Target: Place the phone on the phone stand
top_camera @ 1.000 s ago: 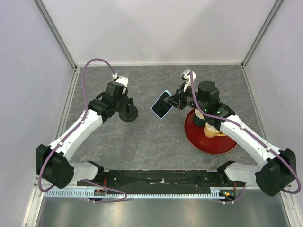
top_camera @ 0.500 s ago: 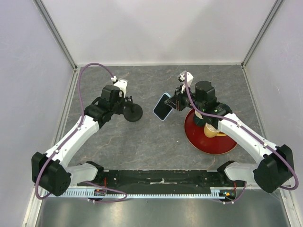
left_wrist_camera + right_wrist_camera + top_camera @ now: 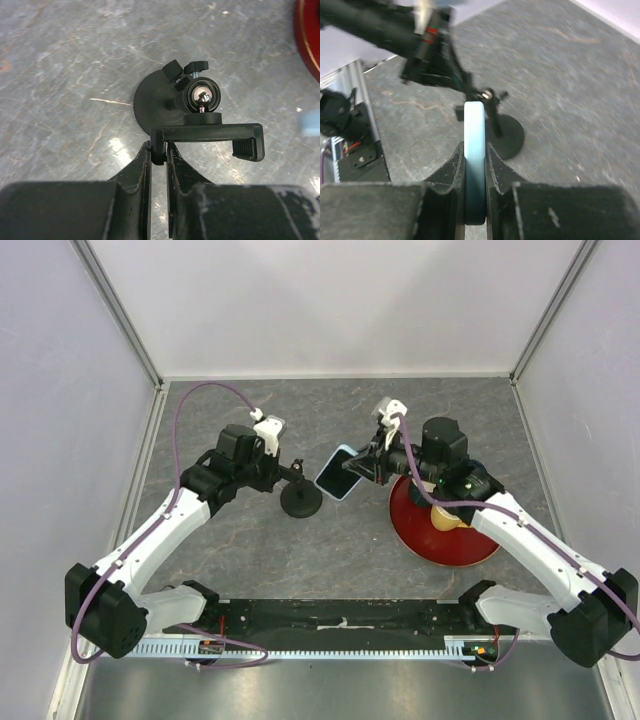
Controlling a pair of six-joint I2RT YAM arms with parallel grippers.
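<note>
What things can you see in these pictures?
phone: one, pale blue, held up by the right gripper
phone stand: one, black, near the table's middle
plate: one, red, right side of the table
cup: at least two, tan and dark, on the plate, partly hidden by the right arm
table: one, grey marbled
left gripper: one, black, shut on the stand's clamp
right gripper: one, black, shut on the phone

Lab test cell, white walls (image 3: 340, 300), aluminium frame (image 3: 118, 312)
</note>
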